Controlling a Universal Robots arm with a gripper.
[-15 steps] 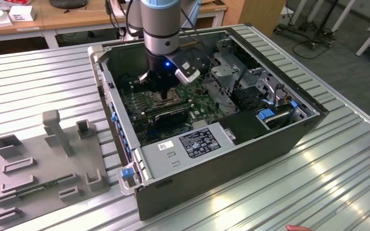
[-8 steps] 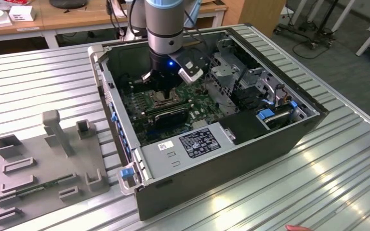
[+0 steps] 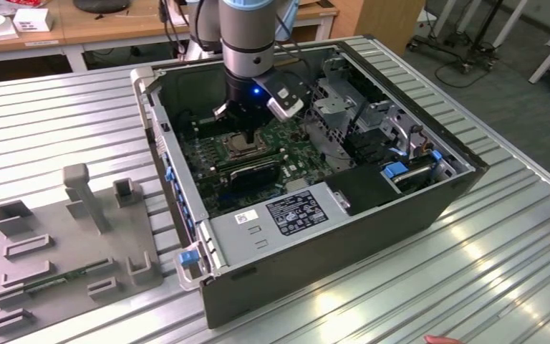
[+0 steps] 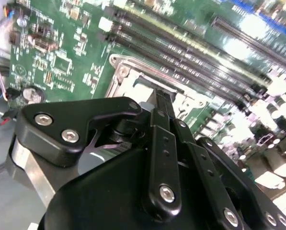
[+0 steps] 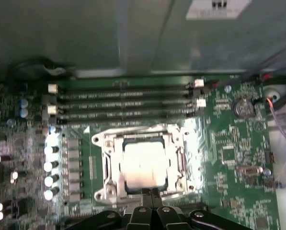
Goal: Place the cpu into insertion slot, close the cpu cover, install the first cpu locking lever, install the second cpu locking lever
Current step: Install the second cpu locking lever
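The cpu (image 5: 143, 165) lies flat in the insertion slot (image 5: 100, 195), its pale metal face glaring under the light. The cpu cover (image 5: 109, 163), a silvery frame, lies down around the chip, which shows through its window. My gripper (image 5: 150, 193) stands at the slot's edge with its two black fingers pressed together and nothing visible between them. In the second wrist view the fingers (image 4: 161, 120) point down at the slot's metal rim (image 4: 123, 72). In the exterior view the gripper (image 3: 247, 138) hangs just over the slot (image 3: 235, 149) inside the open computer case. I cannot make out the locking levers.
Long black memory slots (image 5: 123, 103) run beside the socket. The case walls (image 3: 160, 143) and a metal drive cage (image 3: 337, 107) close in around the board. A grey fixture plate (image 3: 65, 251) with holders lies on the slatted table at the exterior view's left.
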